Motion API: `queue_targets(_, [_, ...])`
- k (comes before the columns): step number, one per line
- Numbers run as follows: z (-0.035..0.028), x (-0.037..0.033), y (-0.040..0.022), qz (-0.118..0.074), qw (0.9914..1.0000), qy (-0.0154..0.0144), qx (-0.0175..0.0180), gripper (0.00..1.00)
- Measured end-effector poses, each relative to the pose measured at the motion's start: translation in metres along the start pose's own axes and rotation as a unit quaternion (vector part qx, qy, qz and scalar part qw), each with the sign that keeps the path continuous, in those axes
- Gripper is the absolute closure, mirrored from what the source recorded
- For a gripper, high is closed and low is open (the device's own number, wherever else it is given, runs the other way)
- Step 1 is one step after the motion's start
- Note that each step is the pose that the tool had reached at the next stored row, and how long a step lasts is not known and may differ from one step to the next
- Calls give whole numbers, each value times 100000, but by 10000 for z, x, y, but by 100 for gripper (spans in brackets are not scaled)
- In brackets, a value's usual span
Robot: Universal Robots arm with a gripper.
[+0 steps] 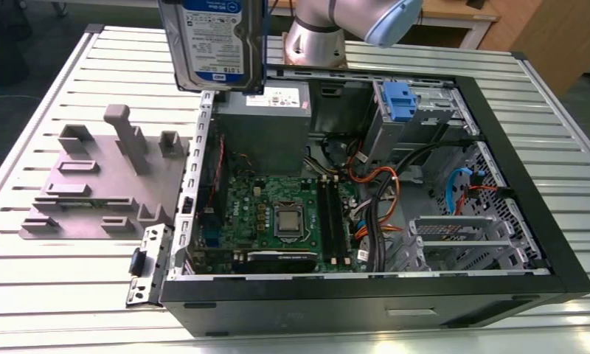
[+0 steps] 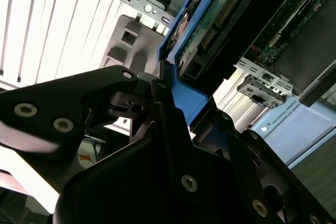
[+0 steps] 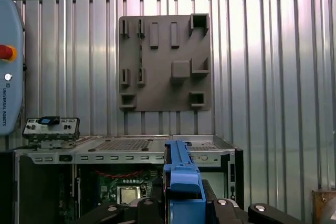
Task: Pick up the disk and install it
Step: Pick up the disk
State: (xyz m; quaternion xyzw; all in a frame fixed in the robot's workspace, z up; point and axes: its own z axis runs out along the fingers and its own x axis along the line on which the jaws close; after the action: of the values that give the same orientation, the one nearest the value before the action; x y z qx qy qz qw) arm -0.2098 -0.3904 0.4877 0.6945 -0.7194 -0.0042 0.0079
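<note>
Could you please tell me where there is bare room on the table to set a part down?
Bare table shows on the exterior view's left, between the grey fixture plate and the table edge nearest the camera, and as a strip on the exterior view's right of the computer case. Inside the case it is crowded: cables, motherboard, drive cage.

On the disk [image 1: 216, 48], a white-and-blue label [image 1: 209, 35] shows fine print and barcodes, too small to read. The grey power supply box [image 1: 265, 131] bears a small white sticker [image 1: 281, 96], equally unreadable. Dark lettering runs along the pale blue pendant [image 3: 9, 72].
</note>
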Motion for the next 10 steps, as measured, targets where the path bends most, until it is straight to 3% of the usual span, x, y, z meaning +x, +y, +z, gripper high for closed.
queue_targets(6, [1, 39, -14, 0, 100000, -4, 2, 63])
queue_targets(10, [-1, 39, -77, -4, 100000, 1, -1, 63])
